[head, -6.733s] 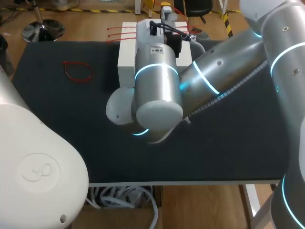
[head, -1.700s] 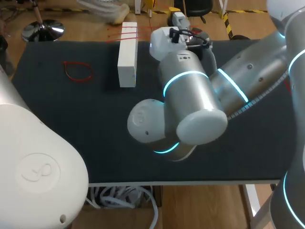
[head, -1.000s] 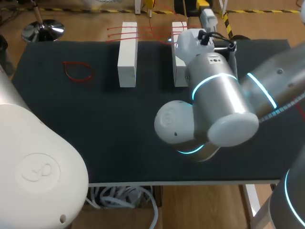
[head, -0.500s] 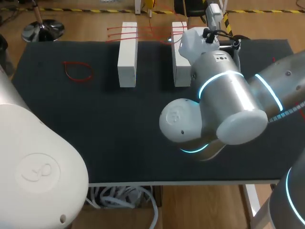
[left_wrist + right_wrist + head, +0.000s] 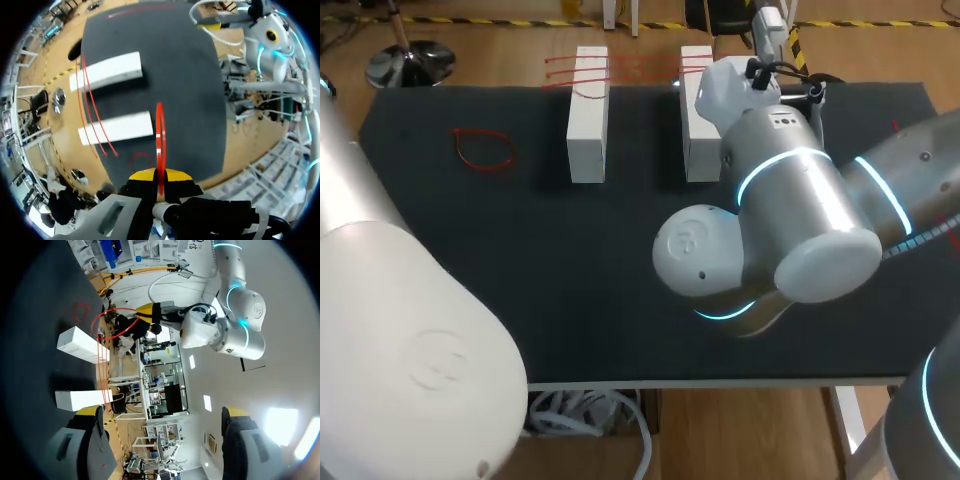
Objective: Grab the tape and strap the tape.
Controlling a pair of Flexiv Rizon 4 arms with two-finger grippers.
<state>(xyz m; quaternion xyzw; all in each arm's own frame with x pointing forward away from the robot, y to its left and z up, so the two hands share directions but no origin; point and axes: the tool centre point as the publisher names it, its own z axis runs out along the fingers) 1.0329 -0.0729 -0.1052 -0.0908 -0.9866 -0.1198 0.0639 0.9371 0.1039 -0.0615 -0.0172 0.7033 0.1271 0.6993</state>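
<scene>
While the left gripper (image 5: 160,175) is pinched tight on a red tape loop (image 5: 159,135), it holds that loop in the air above the black mat (image 5: 520,260), apart from the two white blocks (image 5: 587,115). The right gripper (image 5: 161,414) is spread wide and carries nothing; its arm (image 5: 790,220) lies close beside the right-hand block.

Likely faults from here:
- The loop is thin, smooth and limp, and is seen edge-on between the yellow tips. A slight slackening of the pinch would probably let it slip out.
- The blocks are plain rectangular bars with sharp corners and look light. A loop dragged across a corner may snag or shove a bar out of line.
- Red strands (image 5: 620,68) are already stretched across the bars' far ends. A careless pass could catch them and pull them off.
- The right arm could nudge the bar next to it if it swings.

A second loop (image 5: 485,148) lies flat on the mat, well apart from the bars. The mat looks matte and soft.
</scene>
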